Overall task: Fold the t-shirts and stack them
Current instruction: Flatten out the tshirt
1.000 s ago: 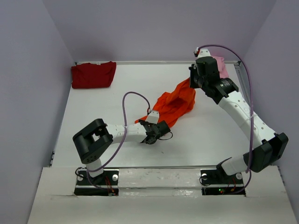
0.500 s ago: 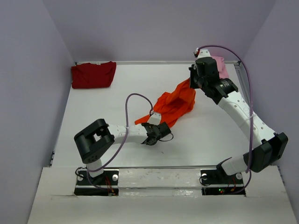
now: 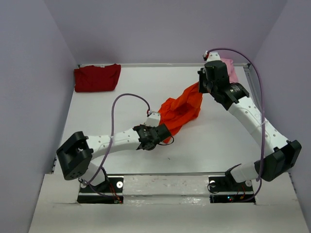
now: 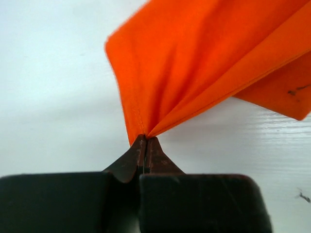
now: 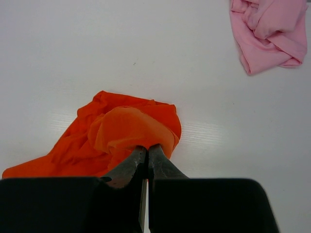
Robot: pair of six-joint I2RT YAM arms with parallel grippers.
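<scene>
White tabletop (image 3: 97,116) between pale lilac walls fills the overhead view. Between the two grippers stretches a bright orange cloth t-shirt (image 3: 182,109), with the left gripper (image 3: 164,130) at its near end and the right gripper (image 3: 199,87) at its far end. A dark red cloth t-shirt (image 3: 97,77) lies well away to the far left of the left gripper. A pale pink cloth t-shirt (image 3: 229,69) sits just behind the right gripper.

Left wrist view: the left gripper (image 4: 146,141) is pressed together on a corner of the orange shirt (image 4: 204,63), which fans out ahead.

Right wrist view: the right gripper (image 5: 147,148) pinches an orange fold (image 5: 121,126). The pink shirt (image 5: 267,34) lies crumpled far ahead, to the right.
</scene>
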